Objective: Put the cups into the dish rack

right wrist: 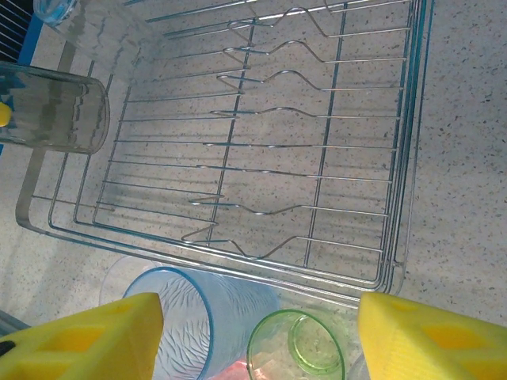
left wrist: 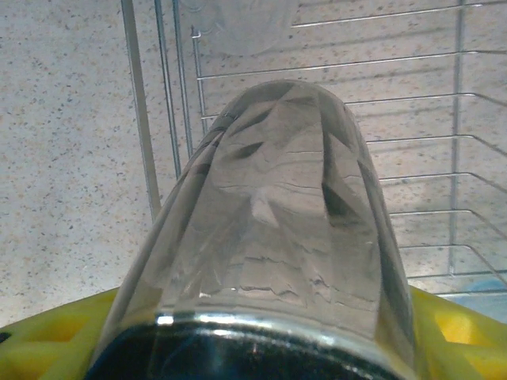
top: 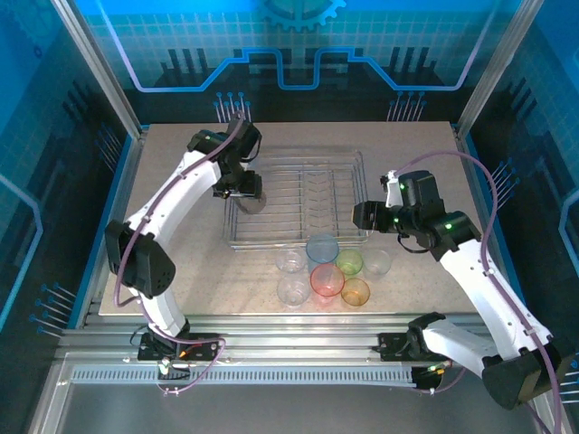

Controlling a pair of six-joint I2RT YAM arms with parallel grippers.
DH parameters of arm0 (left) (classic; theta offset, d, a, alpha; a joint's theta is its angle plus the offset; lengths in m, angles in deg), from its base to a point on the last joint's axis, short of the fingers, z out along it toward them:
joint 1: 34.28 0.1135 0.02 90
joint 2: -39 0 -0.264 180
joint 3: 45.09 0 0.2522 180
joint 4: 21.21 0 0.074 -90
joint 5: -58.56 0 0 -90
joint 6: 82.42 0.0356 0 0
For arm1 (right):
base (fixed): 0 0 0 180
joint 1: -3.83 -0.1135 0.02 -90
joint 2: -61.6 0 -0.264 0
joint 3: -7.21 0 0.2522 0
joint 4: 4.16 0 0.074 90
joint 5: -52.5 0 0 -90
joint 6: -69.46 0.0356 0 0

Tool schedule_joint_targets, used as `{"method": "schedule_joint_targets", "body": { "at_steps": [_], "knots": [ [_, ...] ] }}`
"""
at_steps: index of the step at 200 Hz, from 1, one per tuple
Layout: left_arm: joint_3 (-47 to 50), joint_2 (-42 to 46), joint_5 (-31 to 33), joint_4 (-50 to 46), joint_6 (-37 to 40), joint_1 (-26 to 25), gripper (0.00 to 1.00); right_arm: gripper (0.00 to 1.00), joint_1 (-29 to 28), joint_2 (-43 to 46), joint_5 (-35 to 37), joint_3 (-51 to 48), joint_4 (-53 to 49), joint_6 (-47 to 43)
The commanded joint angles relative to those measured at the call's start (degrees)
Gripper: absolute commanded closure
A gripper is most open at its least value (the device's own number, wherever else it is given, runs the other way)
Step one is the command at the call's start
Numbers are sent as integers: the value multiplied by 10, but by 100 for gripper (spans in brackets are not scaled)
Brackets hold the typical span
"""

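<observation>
Speckled tabletop is bearing the rack. Left gripper is clamping a grey cup over the rack's left side, seemingly placing it; next, lowering and letting go. Right gripper is hovering open, empty, by the rack's right edge.

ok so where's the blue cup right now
In the top view the blue cup stands just right of centre by the dish rack's near rim, with the green cup on its right and the red-pink cup in front.
</observation>
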Motion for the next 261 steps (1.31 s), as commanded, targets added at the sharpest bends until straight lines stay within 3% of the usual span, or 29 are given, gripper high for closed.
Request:
{"method": "schedule_joint_targets", "body": {
  "at_steps": [1, 55, 130, 178, 220, 261],
  "knots": [
    [-11, -18, 36, -12, 0, -5, 82, 33, 5, 5, 3, -5, -2, -14],
    [-11, -55, 40, 15, -6, -5, 75, 33, 6, -2, 6, -8, -4, -21],
    [-82, -136, 68, -9, 7, -6, 70, 33, 5, -6, 30, 0, -22, -44],
    [-105, -166, 81, -14, 14, -5, 61, 32, 7, -14, 37, 5, -24, -52],
    [-112, -182, 85, -14, 21, -3, 47, 31, 8, -25, 32, 13, -30, -45],
    [-110, -182, 93, -8, 23, 1, 26, 30, 9, -41, 17, 25, -41, -36]
  ]
}}
